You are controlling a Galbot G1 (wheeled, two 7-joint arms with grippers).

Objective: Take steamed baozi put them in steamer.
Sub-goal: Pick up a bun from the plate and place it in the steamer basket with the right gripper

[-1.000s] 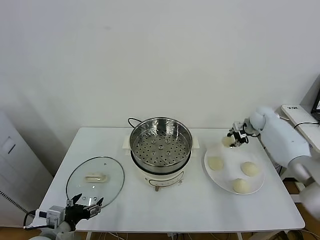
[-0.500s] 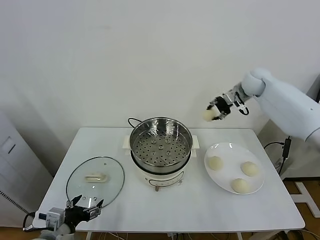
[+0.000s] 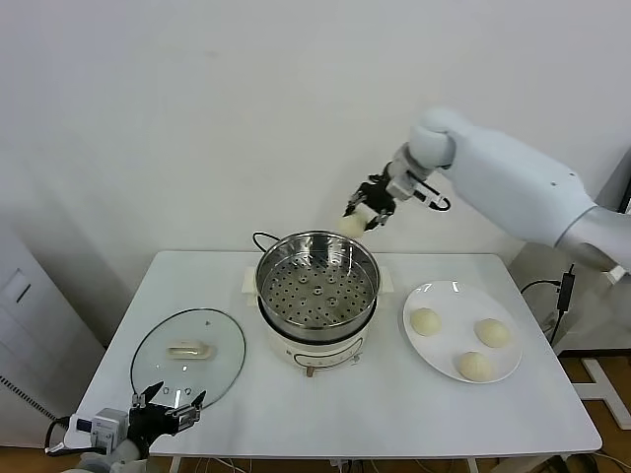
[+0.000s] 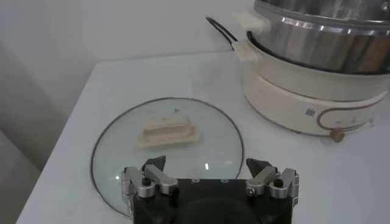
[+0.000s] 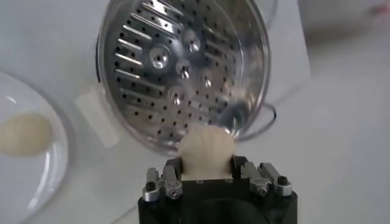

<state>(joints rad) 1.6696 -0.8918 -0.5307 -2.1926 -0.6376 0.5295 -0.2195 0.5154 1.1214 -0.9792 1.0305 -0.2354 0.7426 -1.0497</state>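
Right wrist view is showing the right gripper [image 5: 207, 173] clasping a smooth, domed baozi [image 5: 206, 150] above the shiny perforated steel steamer [image 5: 183, 67]; left gripper [image 4: 209, 178] is sitting spread wide.

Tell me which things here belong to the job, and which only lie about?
Job:
- pale cream dome-shaped bun in right gripper
- three pale round buns on plate
- shiny perforated steel steamer basket

Lying about:
- flat white round plate
- oval glass lid with cream handle
- left gripper, open, idle near lid
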